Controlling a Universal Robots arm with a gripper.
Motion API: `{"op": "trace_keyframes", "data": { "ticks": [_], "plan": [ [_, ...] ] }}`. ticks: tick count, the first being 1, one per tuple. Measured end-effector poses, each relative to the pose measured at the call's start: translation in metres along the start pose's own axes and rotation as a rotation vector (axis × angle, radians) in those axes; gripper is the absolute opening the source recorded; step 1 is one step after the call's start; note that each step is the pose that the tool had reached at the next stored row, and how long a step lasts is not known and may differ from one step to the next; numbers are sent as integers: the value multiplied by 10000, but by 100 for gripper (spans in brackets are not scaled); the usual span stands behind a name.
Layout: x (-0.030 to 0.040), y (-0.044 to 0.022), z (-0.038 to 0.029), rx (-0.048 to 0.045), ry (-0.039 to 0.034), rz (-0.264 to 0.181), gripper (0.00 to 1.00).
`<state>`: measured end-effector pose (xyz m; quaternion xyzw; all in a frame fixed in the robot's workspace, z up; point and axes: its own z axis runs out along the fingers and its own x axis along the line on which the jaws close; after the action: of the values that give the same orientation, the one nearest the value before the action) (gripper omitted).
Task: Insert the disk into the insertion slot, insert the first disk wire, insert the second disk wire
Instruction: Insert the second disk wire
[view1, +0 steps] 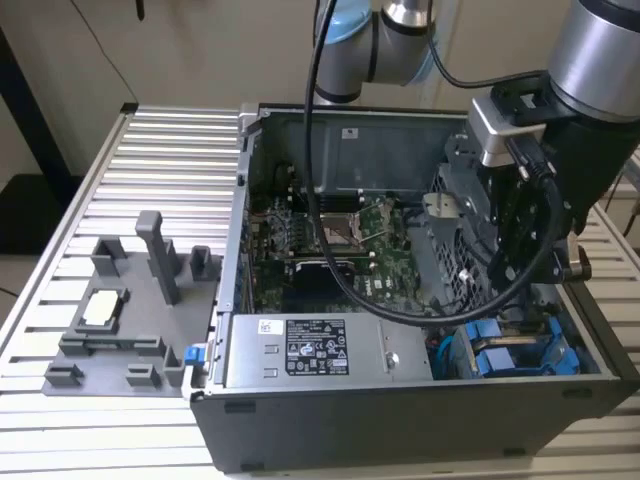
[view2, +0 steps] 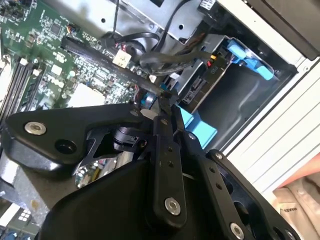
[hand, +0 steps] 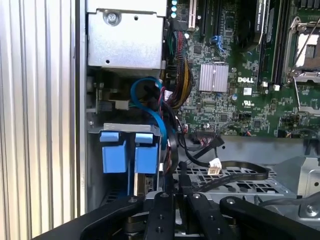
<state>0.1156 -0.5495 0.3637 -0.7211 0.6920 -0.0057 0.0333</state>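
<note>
So the arm is reaching down into the open computer case (view1: 400, 420), on the exterior view's right, hanging right over the insertion slot (view1: 520, 350) with its blue rails in the corner next to the grey power-supply box (view1: 325, 350). In the first wrist view the disk (hand: 127, 152) looks already seated in the bay, its two blue carrier tabs facing out, with a blue cable (hand: 150, 100) looping above it. The gripper (hand: 175, 187) has its fingers pressed together on a black wire (hand: 220, 175) with a white label (hand: 215, 166), just above the perforated cage beside the motherboard (hand: 240, 90).
</note>
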Motion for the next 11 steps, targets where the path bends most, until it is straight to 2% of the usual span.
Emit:
{"op": "trace_keyframes", "data": {
  "ticks": [4,11],
  "plan": [
    [80,-76,13,-239,-9,9,16],
    [239,-200,40,-602,-23,24,16]
  ]
}}
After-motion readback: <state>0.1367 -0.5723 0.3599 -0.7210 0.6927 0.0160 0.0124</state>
